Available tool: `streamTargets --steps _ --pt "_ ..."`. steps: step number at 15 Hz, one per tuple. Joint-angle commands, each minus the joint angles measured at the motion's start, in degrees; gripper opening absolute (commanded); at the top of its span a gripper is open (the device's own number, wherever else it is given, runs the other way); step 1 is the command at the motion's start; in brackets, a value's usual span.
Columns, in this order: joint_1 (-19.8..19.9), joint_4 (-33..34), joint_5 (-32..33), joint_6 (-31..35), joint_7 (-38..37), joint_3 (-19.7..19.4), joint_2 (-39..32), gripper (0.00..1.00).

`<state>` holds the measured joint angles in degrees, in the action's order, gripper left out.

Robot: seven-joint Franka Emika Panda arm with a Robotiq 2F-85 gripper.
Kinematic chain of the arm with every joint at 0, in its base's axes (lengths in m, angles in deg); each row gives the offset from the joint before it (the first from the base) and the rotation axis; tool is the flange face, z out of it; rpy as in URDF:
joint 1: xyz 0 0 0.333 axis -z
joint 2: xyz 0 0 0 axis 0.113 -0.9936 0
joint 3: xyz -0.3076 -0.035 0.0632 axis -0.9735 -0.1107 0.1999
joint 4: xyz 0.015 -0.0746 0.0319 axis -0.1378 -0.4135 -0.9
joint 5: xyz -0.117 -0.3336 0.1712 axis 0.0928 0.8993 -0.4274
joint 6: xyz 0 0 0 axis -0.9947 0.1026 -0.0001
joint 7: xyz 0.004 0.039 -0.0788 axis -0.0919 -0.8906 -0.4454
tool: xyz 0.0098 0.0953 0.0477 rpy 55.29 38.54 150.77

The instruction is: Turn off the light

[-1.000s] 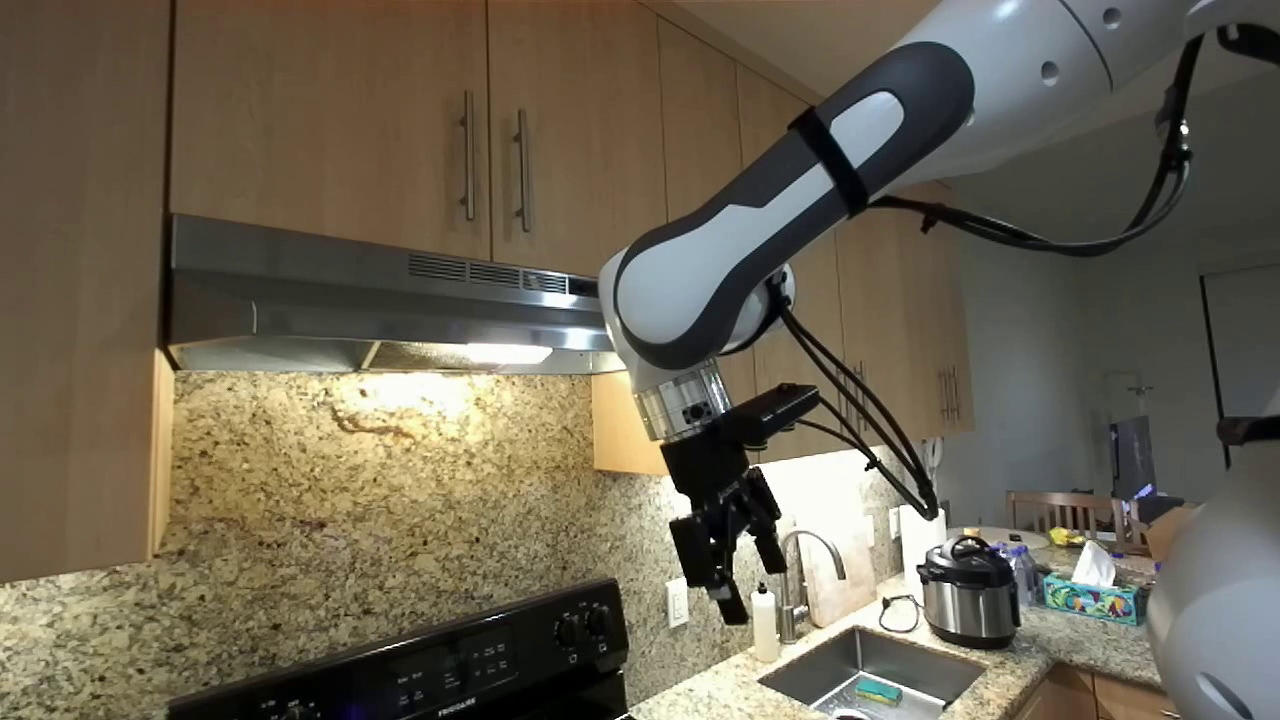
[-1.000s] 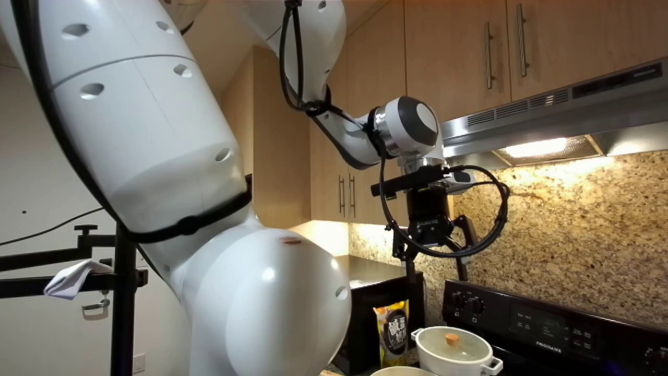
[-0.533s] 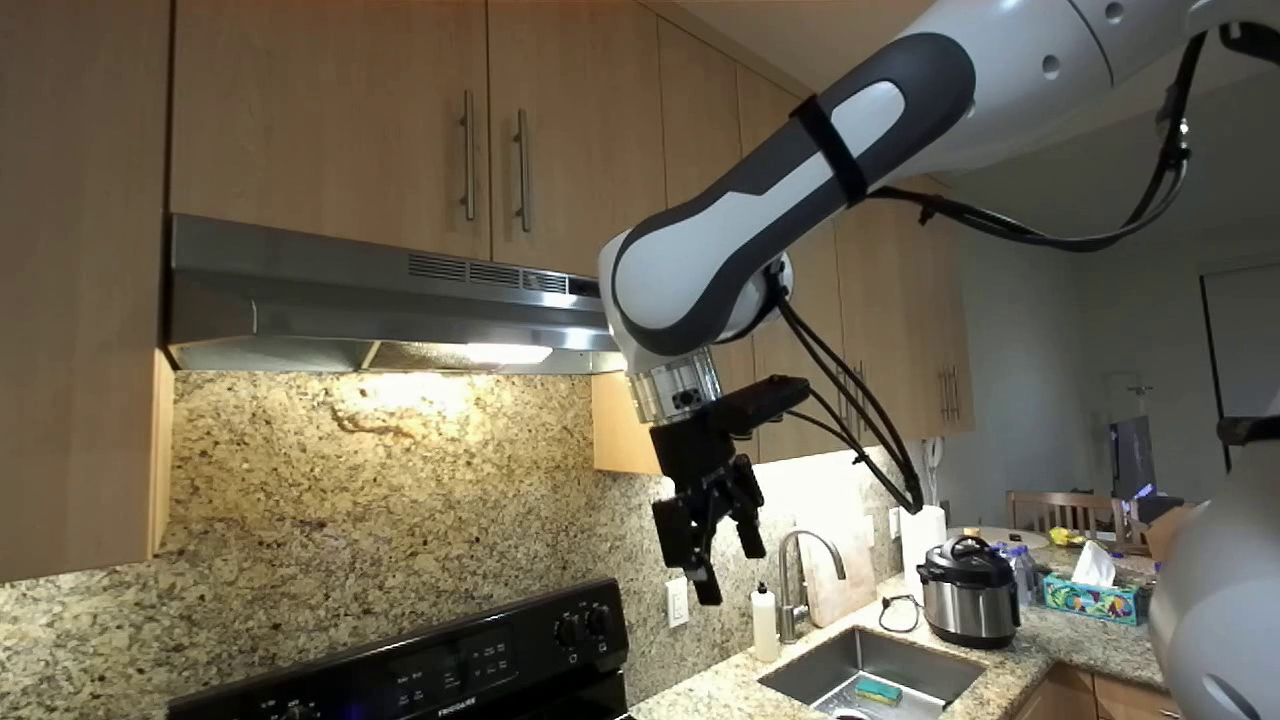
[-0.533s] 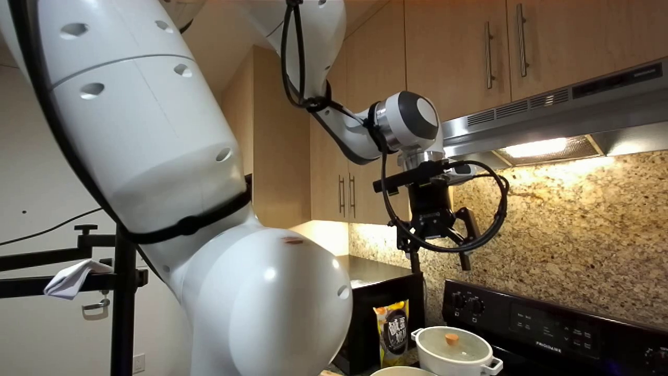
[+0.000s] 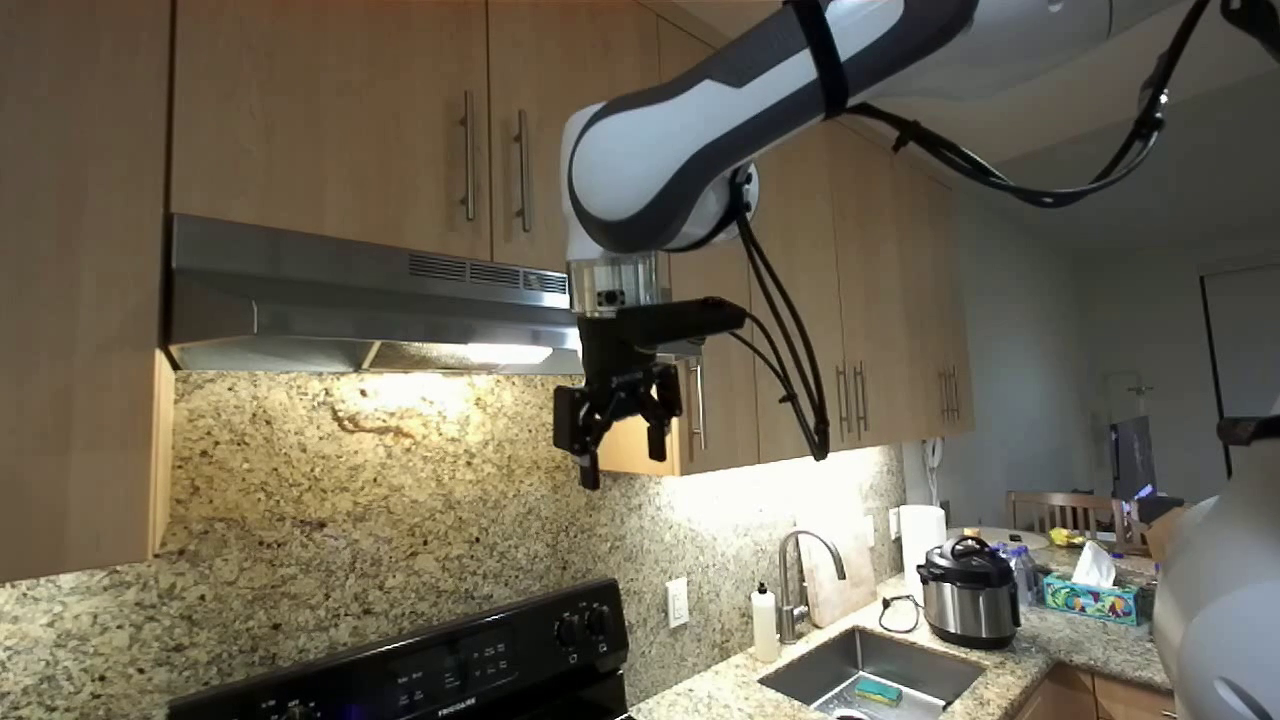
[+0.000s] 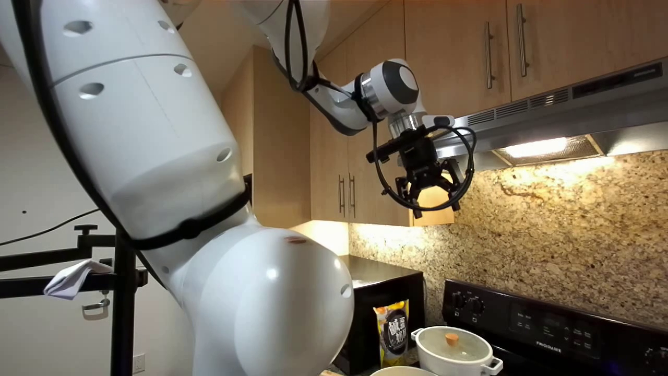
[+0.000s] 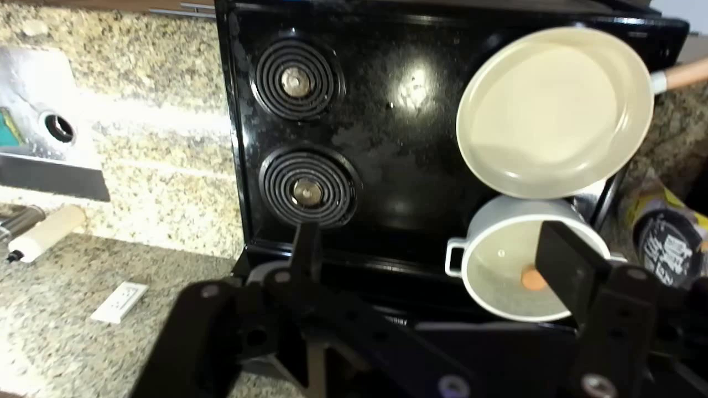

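Note:
A lit lamp (image 5: 508, 354) is on under the steel range hood (image 5: 380, 290). In an exterior view the lamp (image 6: 536, 148) and the hood (image 6: 563, 116) also show, with a dark strip (image 6: 617, 81) on the hood's front face. My gripper (image 5: 623, 470) points down with its fingers apart, lower than the hood and near its end; it also shows beside the hood end in an exterior view (image 6: 436, 211). In the wrist view my gripper (image 7: 434, 237) is open and empty, above the stove. The wrist view does not show the hood or lamp.
Below are a black stove (image 7: 398, 166), a cream pan (image 7: 547, 116) and a white lidded pot (image 7: 498, 265). Wooden cabinets (image 5: 580, 120) stand behind the arm. A wall outlet (image 5: 677, 602), a soap bottle (image 5: 764, 625) and a sink (image 5: 870, 660) are to one side.
The arm has risen, and my gripper is higher and closer to the hood's end, shifted left in one exterior view. The gripper's tilt has changed. It stays open and the lamp stays lit.

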<state>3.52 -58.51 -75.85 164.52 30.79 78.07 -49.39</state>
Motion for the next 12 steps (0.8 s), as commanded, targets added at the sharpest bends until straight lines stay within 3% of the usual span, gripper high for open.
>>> streamTargets --steps 1,7,8,12 --pt "2.61 5.6 4.17 3.76 -8.9 2.65 -3.25 1.0" --pt "8.04 11.23 15.5 11.37 -24.6 5.37 -6.65 1.0" --pt "5.53 9.64 12.17 9.27 -19.81 3.34 -5.45 1.0" --pt "6.35 11.13 14.47 10.13 -22.78 3.84 -6.44 1.0"
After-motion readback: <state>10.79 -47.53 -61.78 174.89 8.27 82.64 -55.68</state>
